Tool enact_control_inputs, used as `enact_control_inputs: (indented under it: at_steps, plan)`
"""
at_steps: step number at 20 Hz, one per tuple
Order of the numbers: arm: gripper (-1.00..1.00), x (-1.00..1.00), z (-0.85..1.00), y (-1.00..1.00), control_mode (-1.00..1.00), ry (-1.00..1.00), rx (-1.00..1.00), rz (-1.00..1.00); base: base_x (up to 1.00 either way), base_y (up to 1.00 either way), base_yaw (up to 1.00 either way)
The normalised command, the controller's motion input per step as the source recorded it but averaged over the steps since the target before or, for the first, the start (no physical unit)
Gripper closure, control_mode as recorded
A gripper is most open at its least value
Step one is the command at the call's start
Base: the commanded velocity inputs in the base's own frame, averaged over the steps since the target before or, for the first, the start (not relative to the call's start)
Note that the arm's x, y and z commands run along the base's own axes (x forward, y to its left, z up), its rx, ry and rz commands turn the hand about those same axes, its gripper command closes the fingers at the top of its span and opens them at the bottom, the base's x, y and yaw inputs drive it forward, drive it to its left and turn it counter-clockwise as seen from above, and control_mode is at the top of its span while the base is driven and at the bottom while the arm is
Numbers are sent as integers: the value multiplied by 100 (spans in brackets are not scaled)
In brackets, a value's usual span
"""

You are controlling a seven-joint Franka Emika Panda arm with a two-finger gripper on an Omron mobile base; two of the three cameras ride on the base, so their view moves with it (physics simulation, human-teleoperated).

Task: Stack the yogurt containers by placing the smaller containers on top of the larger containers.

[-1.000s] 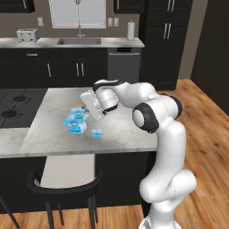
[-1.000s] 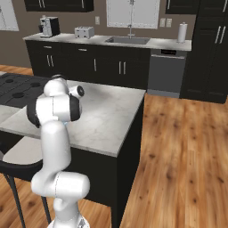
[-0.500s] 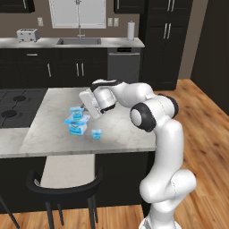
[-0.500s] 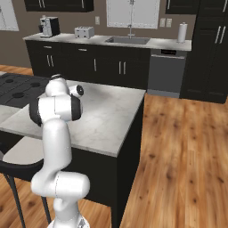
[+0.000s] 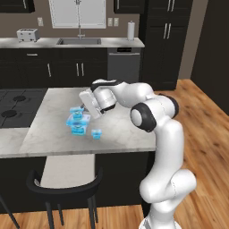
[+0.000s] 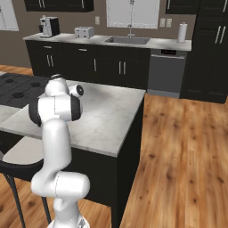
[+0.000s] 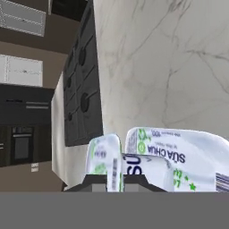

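Landmark for all positions: the marble island counter [image 5: 116, 125]. On its middle, toward the stool-side edge, sits the large yogurt cup [image 5: 78, 127], broad rim up; the medium cup [image 5: 77, 113] appears to sit on top of it or just above it, and the tiny cup [image 5: 96, 133] stands apart on the marble, just beside the large one, on the side nearer the arm's base. The gripper [image 5: 83, 107] is at the top of the medium cup, wrist angled down over the counter's centre. In the hand view the finger tips [image 7: 96, 181] stand close together with the printed cup wall [image 7: 105, 156] rising right between them and the wider lidded cup [image 7: 183, 156] behind; jaws read as clenched narrowly, probably pinching the medium cup's rim, though whether the cup is held or merely touched is not clear from these angles. Handling judgement: thin translucent plastic, light, somewhat flexible at the wall, stiffer at the flat rim; smooth and likely to slip or tip under a side push. Best hold is across the rim or the upper wall, with modest squeeze. The tiny cup is not yet stacked; it will need a fine, centred pinch.
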Motion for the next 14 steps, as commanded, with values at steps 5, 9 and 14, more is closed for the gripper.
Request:
enact_control_inputs:
  at_steps: [5, 9, 14]
  plan:
    - [-100, -24, 0, -5, -100, -2, 0, 0, 0, 0, 0]
    - [-100, -42, 0, -26, -100, -4, 3, 0, 0, 0, 0]
    - [-100, -44, 4, -41, -100, -7, 9, 0, 0, 0, 0]
